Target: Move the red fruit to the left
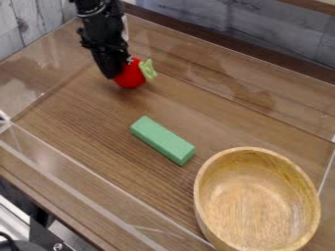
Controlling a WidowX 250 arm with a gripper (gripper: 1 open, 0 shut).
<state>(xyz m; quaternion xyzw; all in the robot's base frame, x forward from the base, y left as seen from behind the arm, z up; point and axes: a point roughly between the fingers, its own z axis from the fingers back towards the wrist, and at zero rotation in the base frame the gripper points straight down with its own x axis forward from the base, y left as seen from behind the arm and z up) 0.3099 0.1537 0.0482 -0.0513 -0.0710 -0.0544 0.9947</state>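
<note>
- The red fruit [129, 75] sits in the far left part of the wooden tabletop [92, 147], low to the surface or resting on it; whether it touches cannot be told. Its green leaf [147, 69] sticks out to the right.
- The tool [116, 71] comes straight down from above and is closed narrowly on the red fruit, gripping it on its left upper side, so the fruit hangs just right of and under the black fingers.
- The fruit is round, with no long axis to mind; only the leaf gives it a side.
- Judged from this, the carry looks near its end: the fruit already lies behind and slightly left of the green rectangular block [163, 139] and well left of the wooden bowl [257, 201].
- A clear wall [29, 108] rims the tabletop on the left and front; bare wood lies between the fruit and that wall, so room for setting down looks ample.
- The block and bowl are well apart from the tool, out of its way.
</note>
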